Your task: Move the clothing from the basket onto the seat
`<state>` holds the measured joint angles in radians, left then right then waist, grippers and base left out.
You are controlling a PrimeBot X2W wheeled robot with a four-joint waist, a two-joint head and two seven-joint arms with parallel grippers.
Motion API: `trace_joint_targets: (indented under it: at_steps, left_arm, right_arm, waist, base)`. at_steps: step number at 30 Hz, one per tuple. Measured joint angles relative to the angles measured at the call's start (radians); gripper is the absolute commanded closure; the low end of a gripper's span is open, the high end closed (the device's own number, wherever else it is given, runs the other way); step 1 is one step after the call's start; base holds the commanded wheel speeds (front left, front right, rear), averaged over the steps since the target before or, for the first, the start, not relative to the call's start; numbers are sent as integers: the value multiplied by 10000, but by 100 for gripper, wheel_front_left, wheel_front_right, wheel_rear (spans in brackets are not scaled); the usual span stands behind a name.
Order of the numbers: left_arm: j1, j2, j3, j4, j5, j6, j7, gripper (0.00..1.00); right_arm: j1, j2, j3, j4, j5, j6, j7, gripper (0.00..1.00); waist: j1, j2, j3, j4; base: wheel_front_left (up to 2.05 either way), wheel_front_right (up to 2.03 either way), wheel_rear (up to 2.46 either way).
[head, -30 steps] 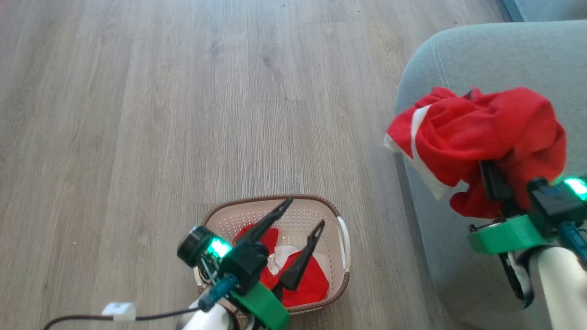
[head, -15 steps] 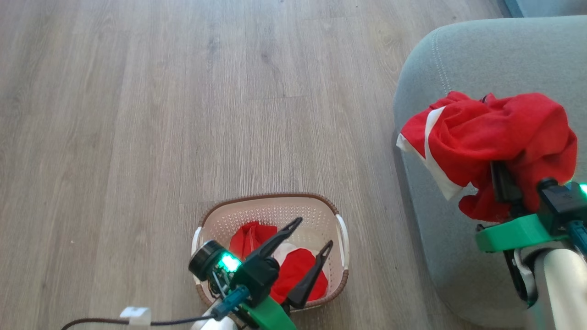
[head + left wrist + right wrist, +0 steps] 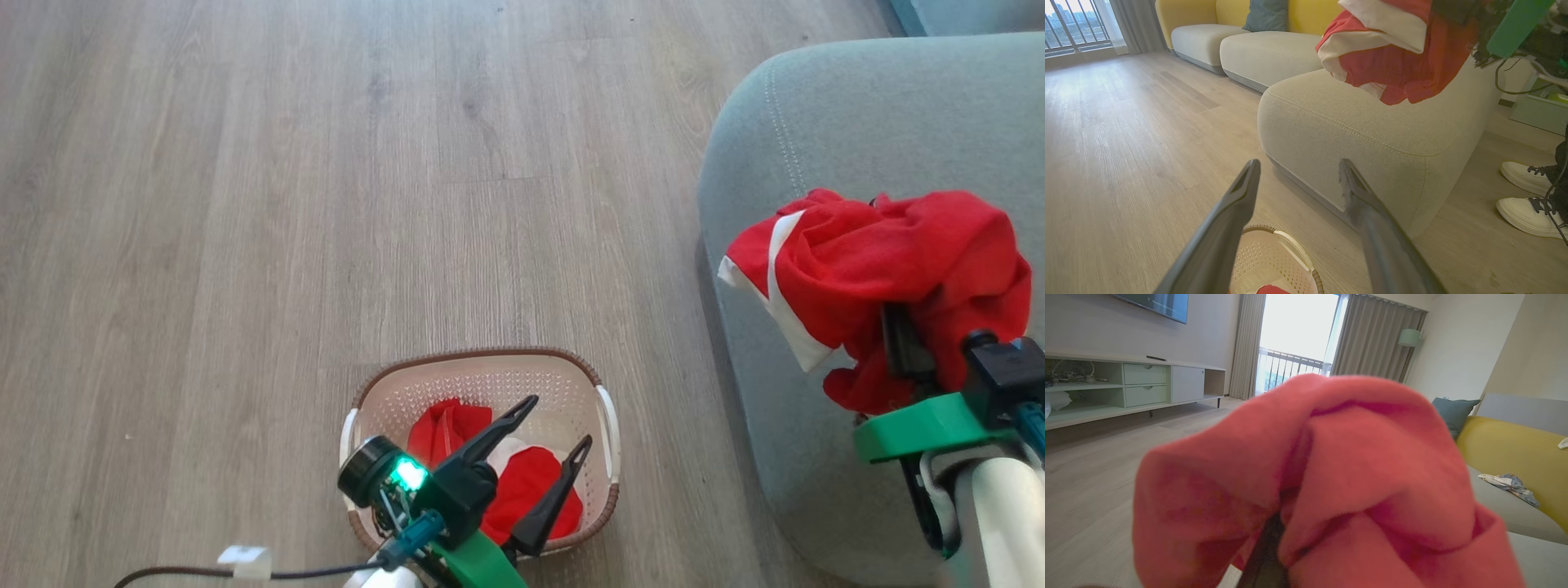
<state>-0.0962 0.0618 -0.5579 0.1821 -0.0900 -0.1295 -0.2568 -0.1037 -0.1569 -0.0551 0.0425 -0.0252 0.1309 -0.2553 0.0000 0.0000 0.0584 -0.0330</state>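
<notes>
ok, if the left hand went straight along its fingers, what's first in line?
Likely the seat, its rounded side; the left hand points at it over floor. Depth unclear.

No text, label, brand, number or sign is legible in any view. The small white tag (image 3: pixel 243 559) on the cable (image 3: pixel 310 565) at the near left is too small to read.
</notes>
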Motion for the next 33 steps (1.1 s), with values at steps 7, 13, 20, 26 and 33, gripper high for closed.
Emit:
trace_joint_targets:
  at_steps: [7,13,20,26,33]
  left_arm:
    - [9,-2,-23,6,0,0,0,0]
    - [8,-4,-190,12,0,0,0,0]
    - [-12,-6,-209,4,6,0,0,0]
    - [-72,-8,-19,-61,52,0,0,0]
    - [-501,-10,15,-136,194,0,0,0]
  right_arm:
    - [-5,-2,-58,-58,0,0,0,100]
    - [-18,0,-138,-107,-2,0,0,100]
    - [-83,13,-182,-123,-2,0,0,100]
    - [-115,46,-272,-125,2,0,0,100]
    - [-217,96,-408,-130,46,0,0,100]
  waist:
    - [0,0,0,-307]
    - [0,0,48,-832]
    - [0,0,178,-1750]
    - [0,0,424,-2686]
    - [0,0,805,-3765]
  base:
    - [0,0,0]
    - [0,0,0]
    - [0,0,0]
    - [0,0,0]
    - [0,0,0]
